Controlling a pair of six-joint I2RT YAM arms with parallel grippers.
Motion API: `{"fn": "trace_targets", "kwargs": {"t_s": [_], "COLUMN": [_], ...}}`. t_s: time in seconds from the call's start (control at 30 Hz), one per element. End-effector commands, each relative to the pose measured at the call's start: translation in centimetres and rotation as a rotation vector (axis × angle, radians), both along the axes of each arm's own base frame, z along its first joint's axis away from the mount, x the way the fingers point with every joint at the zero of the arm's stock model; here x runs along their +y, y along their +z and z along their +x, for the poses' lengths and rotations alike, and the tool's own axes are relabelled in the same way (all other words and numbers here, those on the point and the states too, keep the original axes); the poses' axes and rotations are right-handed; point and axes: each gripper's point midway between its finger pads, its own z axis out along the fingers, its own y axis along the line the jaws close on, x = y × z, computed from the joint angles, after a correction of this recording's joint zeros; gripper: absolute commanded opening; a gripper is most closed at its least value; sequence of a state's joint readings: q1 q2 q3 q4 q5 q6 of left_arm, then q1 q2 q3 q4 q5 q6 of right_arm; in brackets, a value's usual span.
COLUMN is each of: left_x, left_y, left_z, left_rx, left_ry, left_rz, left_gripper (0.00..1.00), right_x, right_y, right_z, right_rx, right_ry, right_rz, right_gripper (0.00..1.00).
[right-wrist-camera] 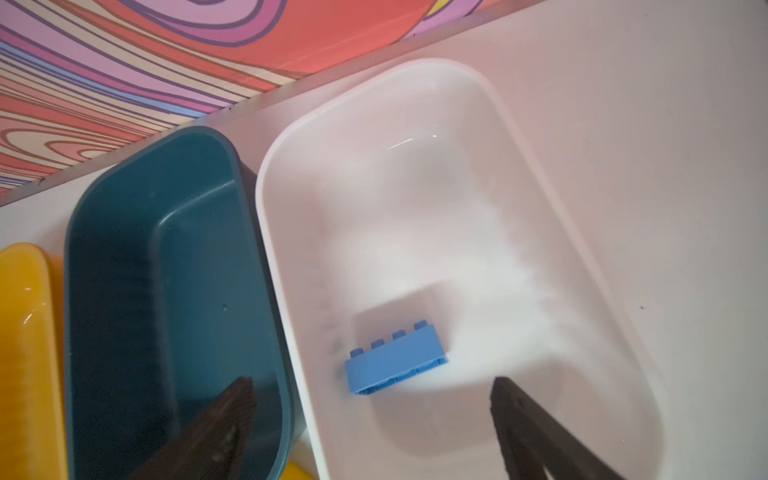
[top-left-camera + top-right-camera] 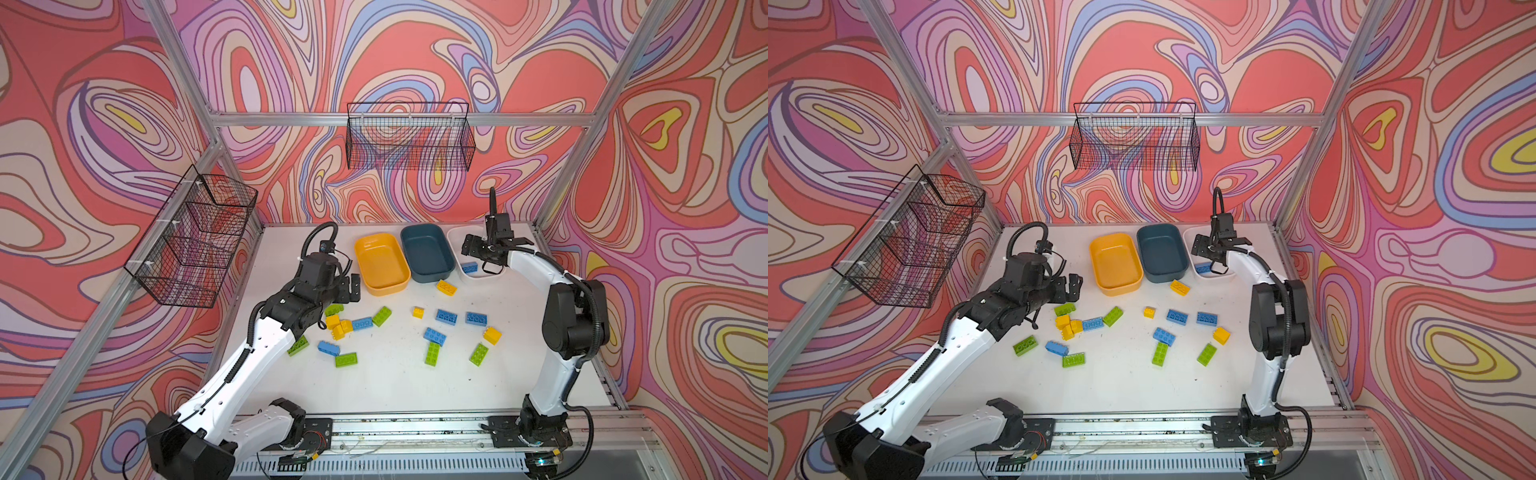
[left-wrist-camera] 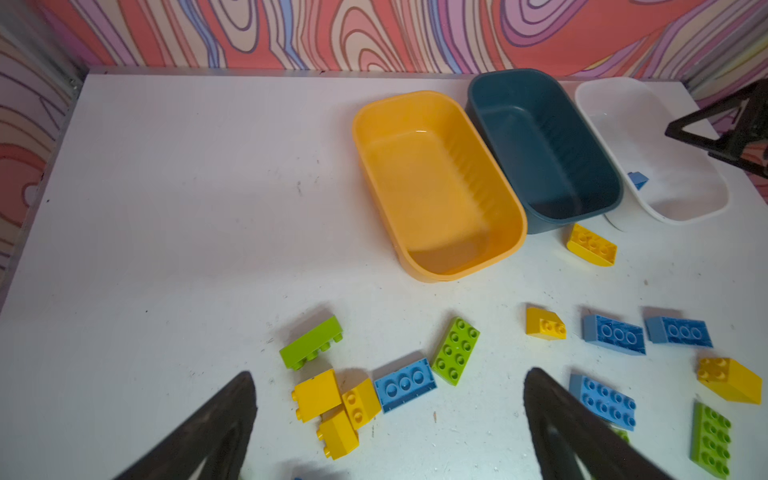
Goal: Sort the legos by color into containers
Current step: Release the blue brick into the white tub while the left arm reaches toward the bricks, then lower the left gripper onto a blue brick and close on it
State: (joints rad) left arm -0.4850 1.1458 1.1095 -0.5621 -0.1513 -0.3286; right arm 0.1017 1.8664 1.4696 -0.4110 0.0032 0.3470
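Note:
My right gripper (image 1: 372, 384) hangs open over the white container (image 1: 415, 124), one finger above the teal container (image 1: 166, 249). A blue lego (image 1: 397, 359) lies loose on its side in the white container, free of the fingers; it also shows in a top view (image 2: 469, 268). My left gripper (image 3: 390, 374) is open above a cluster of yellow legos (image 3: 328, 399), a blue lego (image 3: 405, 384) and green legos (image 3: 455, 351), holding nothing. The yellow container (image 2: 380, 262) and the teal container (image 2: 428, 253) hold nothing. Several blue, yellow and green legos lie scattered on the table (image 2: 395, 374).
The three containers stand side by side at the back of the table. A yellow lego (image 2: 446, 287) lies just in front of the teal one. Wire baskets hang on the back wall (image 2: 409, 137) and the left wall (image 2: 195, 237). The arm bases sit on the front rail.

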Motion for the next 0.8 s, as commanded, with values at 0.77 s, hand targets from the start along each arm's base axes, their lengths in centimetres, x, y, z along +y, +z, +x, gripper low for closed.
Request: {"fn": "trace_targets", "kwargs": {"t_s": [0.77], "left_x": [-25.9], "left_y": [-13.2], "left_z": [-3.1], "left_rx": [0.423], "left_ry": [-0.328], "left_rz": [0.084], "left_gripper": [1.0], "right_x": [-7.7], "right_y": [4.5], "right_z": [-9.7], "right_rx": [-0.3], "right_ry": [-0.278], "right_rz": [0.512], "right_gripper": [0.96]}}
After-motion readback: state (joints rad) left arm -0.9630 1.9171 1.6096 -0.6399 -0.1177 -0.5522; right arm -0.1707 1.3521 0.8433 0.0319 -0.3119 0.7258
